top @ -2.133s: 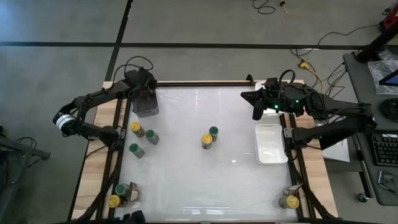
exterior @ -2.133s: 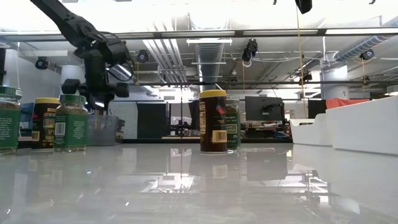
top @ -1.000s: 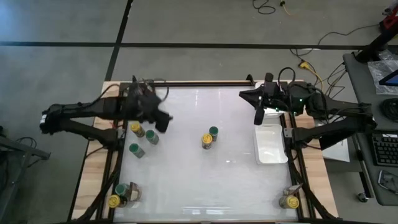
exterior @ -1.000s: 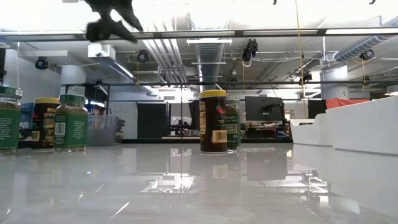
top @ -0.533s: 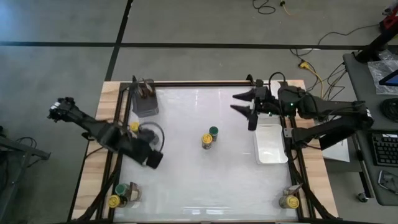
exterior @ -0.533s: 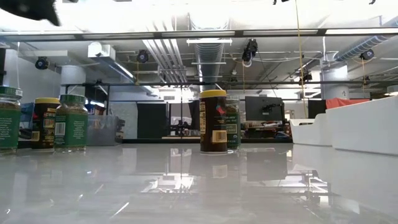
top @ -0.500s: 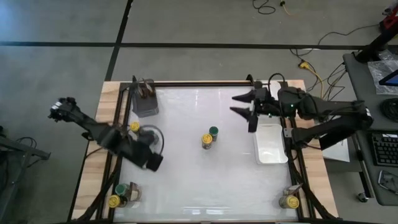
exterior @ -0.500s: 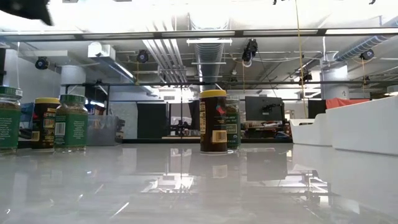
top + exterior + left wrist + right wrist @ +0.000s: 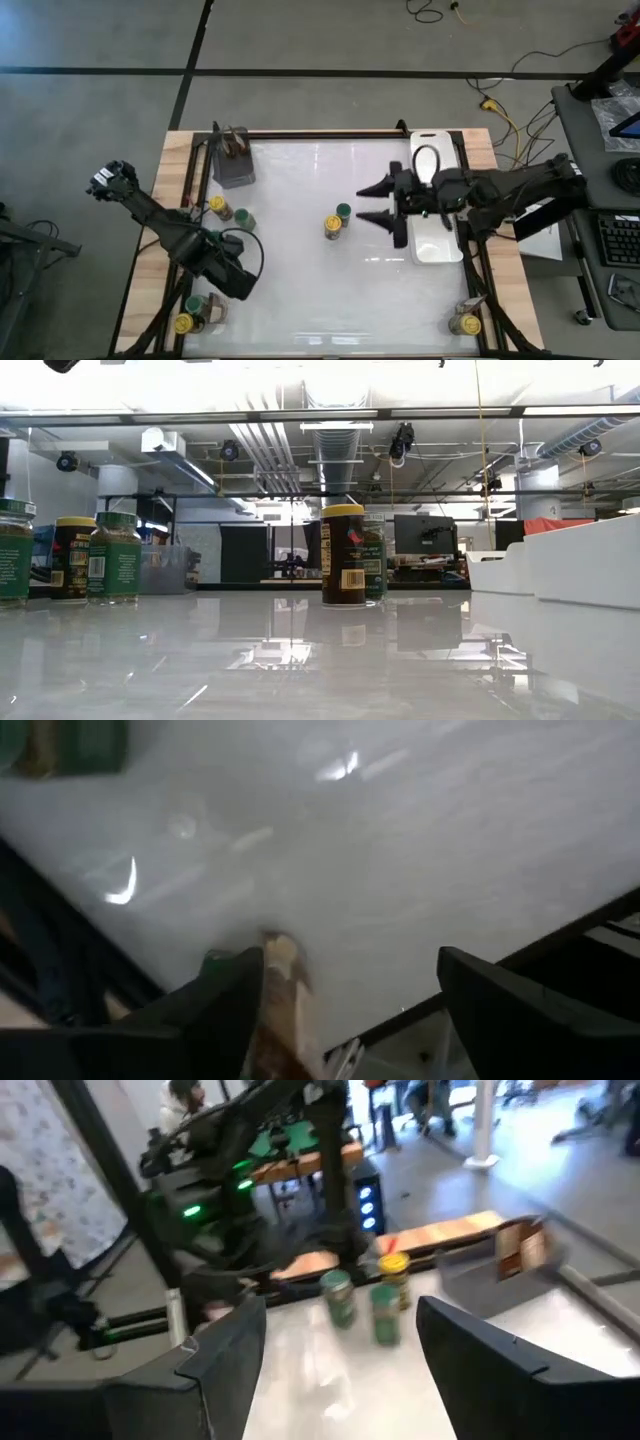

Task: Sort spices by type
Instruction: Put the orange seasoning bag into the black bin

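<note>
The right gripper [image 9: 372, 202], a dark two-finger tool, points toward the table's middle with its jaws standing wide apart and nothing between them. Just ahead of its fingertips stands a pair of small round clear jars touching each other: a green-lidded jar [image 9: 344, 212] nearer the gripper and a yellow-lidded jar [image 9: 332, 227] on its far side. Neither jar touches the fingers. Behind the gripper, under its wrist, lies a white rectangular plastic tray [image 9: 437, 243], and a second white tray [image 9: 436, 147] lies further back along the same table edge.

The left gripper [image 9: 237, 281] hangs over the near left part of the glossy white table [image 9: 320, 300]. Its wrist view shows its two dark fingers [image 9: 222, 1004] spread wide, holding nothing. Close beside it, at the near left corner, sits a cluster of jars with one green lid [image 9: 193, 305] and one yellow lid [image 9: 183, 324]. Further off on its other side are another yellow-lidded jar [image 9: 218, 205] and another green-lidded jar [image 9: 243, 219], close together; beyond them stands a grey square bin of brown items [image 9: 233, 165]. One more yellow-lidded jar [image 9: 463, 323] sits at the near right corner, well apart from both grippers.
</note>
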Controlling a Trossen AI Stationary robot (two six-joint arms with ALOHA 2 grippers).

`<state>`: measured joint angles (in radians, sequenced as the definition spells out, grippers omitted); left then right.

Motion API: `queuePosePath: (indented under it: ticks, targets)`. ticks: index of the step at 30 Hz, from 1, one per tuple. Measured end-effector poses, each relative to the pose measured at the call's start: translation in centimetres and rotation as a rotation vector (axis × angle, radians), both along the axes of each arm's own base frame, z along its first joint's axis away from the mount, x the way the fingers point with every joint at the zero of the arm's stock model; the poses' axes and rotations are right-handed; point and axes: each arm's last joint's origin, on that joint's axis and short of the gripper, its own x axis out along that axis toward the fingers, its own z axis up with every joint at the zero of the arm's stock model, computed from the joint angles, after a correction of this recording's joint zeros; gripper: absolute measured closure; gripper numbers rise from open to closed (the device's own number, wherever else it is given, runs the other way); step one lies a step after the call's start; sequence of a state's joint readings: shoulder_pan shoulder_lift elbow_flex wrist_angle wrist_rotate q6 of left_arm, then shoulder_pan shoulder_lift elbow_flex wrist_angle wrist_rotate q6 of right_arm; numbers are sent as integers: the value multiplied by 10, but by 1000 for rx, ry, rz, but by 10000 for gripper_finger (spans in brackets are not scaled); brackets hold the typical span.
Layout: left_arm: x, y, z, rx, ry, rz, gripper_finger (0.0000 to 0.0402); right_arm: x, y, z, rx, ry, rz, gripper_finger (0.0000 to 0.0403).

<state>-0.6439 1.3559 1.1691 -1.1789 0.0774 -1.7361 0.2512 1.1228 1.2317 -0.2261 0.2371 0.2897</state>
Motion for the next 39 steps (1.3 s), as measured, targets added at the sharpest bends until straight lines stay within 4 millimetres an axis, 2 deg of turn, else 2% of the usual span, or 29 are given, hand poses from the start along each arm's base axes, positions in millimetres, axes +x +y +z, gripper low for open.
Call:
queuePosePath:
  ticks: [8,13,23,26,32,39]
  targets:
    - [-2,12,-35,-103,155,30,106,7,45,6,1,6,146,138]
    - [-1,16,-49,-132,177,58,109,2,59,13,-1,5,198,135]
    - [-4,14,-93,-272,250,117,109,-16,57,25,-1,-22,185,146]
    - [-4,13,-99,-291,239,146,109,-20,55,27,-12,-23,186,141]
    - [-3,9,-109,-337,332,133,109,-24,53,26,-26,11,186,129]
    - [10,0,-119,-354,374,92,109,-25,52,21,-34,60,184,131]
